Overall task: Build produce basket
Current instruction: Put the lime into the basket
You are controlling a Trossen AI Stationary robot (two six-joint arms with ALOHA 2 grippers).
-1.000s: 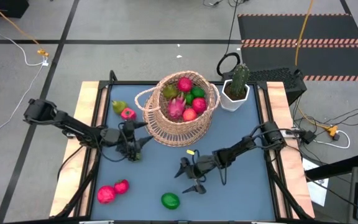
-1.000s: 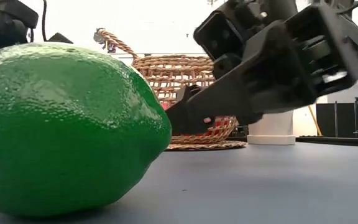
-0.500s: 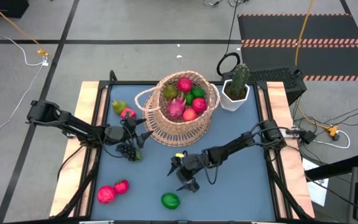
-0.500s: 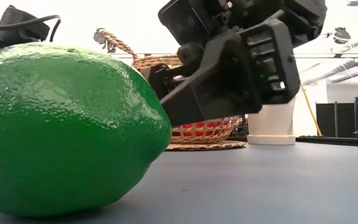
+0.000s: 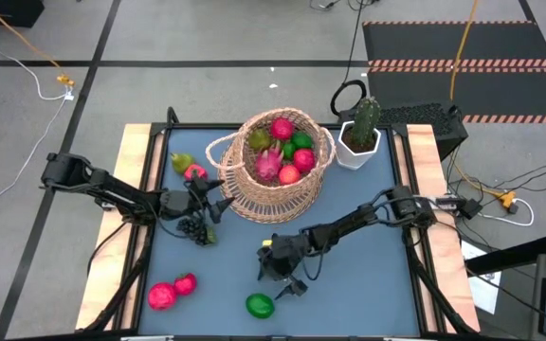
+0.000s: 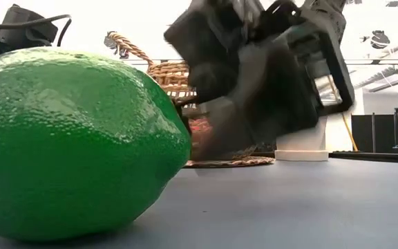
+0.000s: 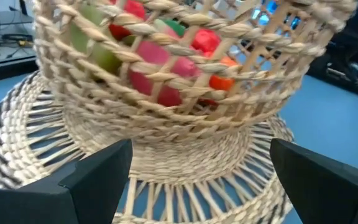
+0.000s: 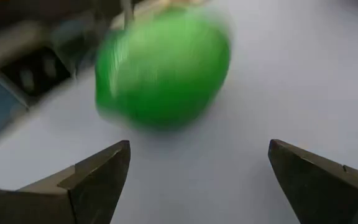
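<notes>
Basket (image 5: 275,169) sits at table's far centre, holding red and pink apples, a dragon fruit (image 5: 269,162) and green pieces. My left gripper (image 5: 218,207) is spread wide, empty, just beside its woven base. My right gripper (image 5: 281,275) is wide open, near the lime (image 5: 260,305) on the mat.

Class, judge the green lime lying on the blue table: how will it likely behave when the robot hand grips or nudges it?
The lime looks rounded, so it may roll if nudged. Its glossy skin suggests hard plastic, perhaps slippery. The open right hand should probably close squarely across it.
</notes>
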